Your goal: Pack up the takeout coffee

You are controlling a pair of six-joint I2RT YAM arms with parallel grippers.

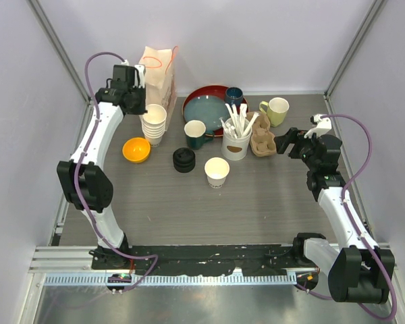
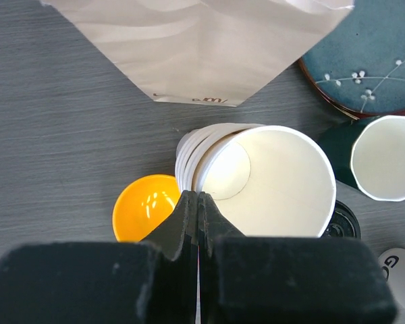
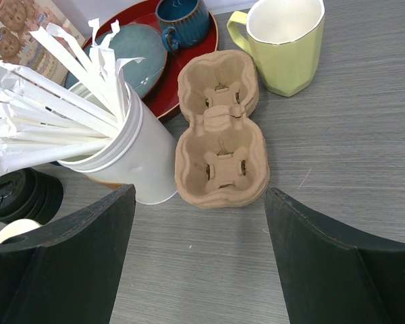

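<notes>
No lidded cup is in view. One cream paper cup (image 1: 217,171) stands open and lidless at mid-table. A stack of the same cups (image 1: 154,123) stands at the back left and also shows in the left wrist view (image 2: 277,182). Black sip lids (image 1: 184,160) lie in a stack next to the single cup. A brown pulp cup carrier (image 1: 262,138) lies right of centre, empty (image 3: 219,128). My left gripper (image 1: 131,100) is shut on the rim of the top cup of the stack, holding it. My right gripper (image 1: 288,143) is open and empty (image 3: 200,202), just short of the carrier.
A paper bag (image 1: 156,77) stands at the back left. An orange bowl (image 1: 136,149) sits beside the cup stack. A white tub of wrapped straws (image 1: 236,142), a teal mug (image 1: 195,133), a red tray (image 1: 201,94) with a blue plate and mug, and a yellow-green mug (image 1: 278,110) crowd the back.
</notes>
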